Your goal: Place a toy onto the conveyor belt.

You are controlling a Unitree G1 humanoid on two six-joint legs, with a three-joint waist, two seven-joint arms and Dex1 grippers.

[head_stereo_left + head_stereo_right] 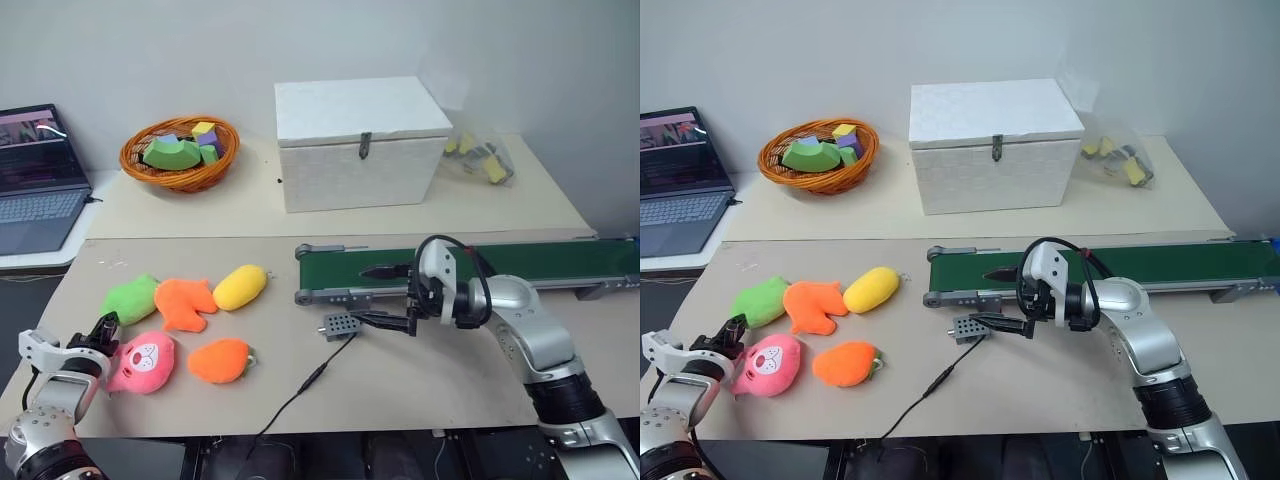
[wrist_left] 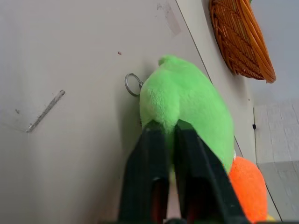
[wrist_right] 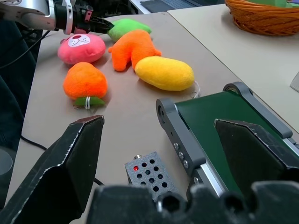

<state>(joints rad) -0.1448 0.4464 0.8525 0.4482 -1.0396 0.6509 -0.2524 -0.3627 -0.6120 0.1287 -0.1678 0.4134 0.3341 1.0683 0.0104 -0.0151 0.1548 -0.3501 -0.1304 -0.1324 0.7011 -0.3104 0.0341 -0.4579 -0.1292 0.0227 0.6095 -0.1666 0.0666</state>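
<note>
Lower left of the frame, I have my left gripper pinched shut on the toy; the conveyor belt lies far right, beside my open, empty right gripper.

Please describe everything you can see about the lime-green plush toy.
The lime-green plush toy is a rounded blob of fuzzy fabric with a small metal key ring at one end. It lies on the tan table, left of the orange plush, which it touches. The left gripper has its jaws shut on the toy's near edge. Its face is hidden.
</note>
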